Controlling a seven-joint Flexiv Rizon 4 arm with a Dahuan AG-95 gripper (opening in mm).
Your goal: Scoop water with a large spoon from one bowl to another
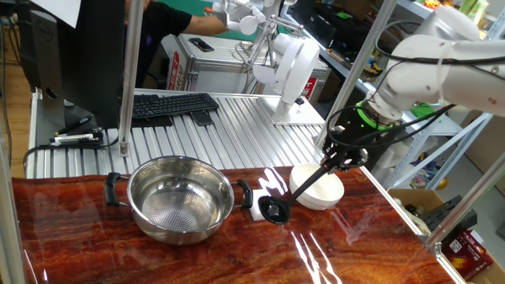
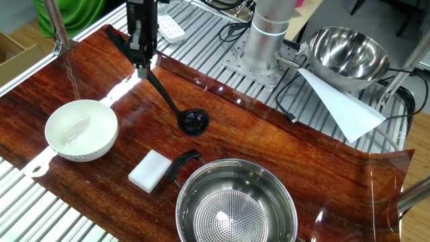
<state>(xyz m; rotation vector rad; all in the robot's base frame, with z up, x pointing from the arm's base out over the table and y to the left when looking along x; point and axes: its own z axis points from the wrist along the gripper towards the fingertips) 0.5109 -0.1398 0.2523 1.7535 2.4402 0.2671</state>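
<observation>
The black ladle point(image 1: 274, 211) hangs tilted from my gripper point(image 1: 344, 160), which is shut on the middle of its thin handle. The red tip is hidden. The ladle's cup point(image 2: 193, 122) sits low over the wooden tabletop, between the steel bowl and the white bowl, inside neither. The steel bowl point(image 1: 183, 197) with two black side handles and a dotted bottom stands to the cup's left; it also shows in the other fixed view point(image 2: 235, 205). The small white bowl point(image 1: 317, 187) stands under the ladle's handle, and apart from the gripper point(image 2: 142, 60) in the other view point(image 2: 82, 130).
A white rectangular block point(image 2: 150, 170) lies by the steel bowl's handle. The arm's base point(image 2: 269, 30) stands on the ribbed metal surface behind, next to a second steel bowl point(image 2: 351, 52) and a white sheet point(image 2: 342, 101). A keyboard point(image 1: 170, 104) and an upright post point(image 1: 130, 79) stand farther back.
</observation>
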